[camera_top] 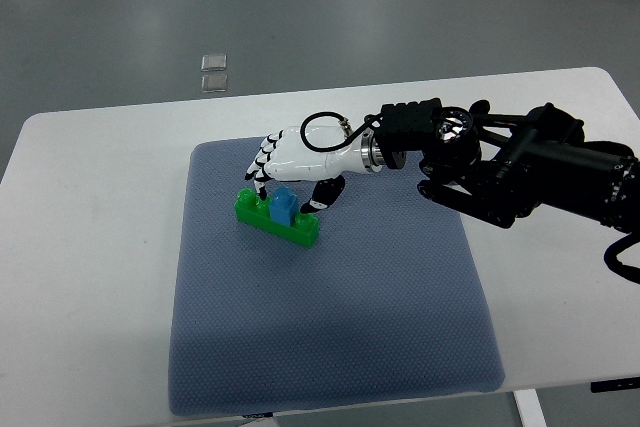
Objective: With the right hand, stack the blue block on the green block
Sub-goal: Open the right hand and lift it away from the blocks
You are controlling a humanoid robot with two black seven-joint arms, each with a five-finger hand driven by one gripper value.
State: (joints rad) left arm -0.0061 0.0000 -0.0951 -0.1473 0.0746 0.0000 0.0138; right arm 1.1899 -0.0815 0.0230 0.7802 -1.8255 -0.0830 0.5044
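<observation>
A long green block [272, 222] lies on the blue-grey mat [330, 327], left of centre. A small blue block [284, 206] sits on top of it, near its middle. My right hand [290, 172], white with black joints, reaches in from the right and hovers just behind and above both blocks. Its fingers curl down around the blue block, with fingertips [258, 189] on the left and the thumb [322, 199] on the right. I cannot tell whether the fingers still touch the blue block. The left arm does not show.
The mat lies on a white table [90, 207] whose left and front edges are close. Two small clear squares [212, 71] lie on the grey floor beyond the table. My black forearm [520, 167] crosses the table's right side.
</observation>
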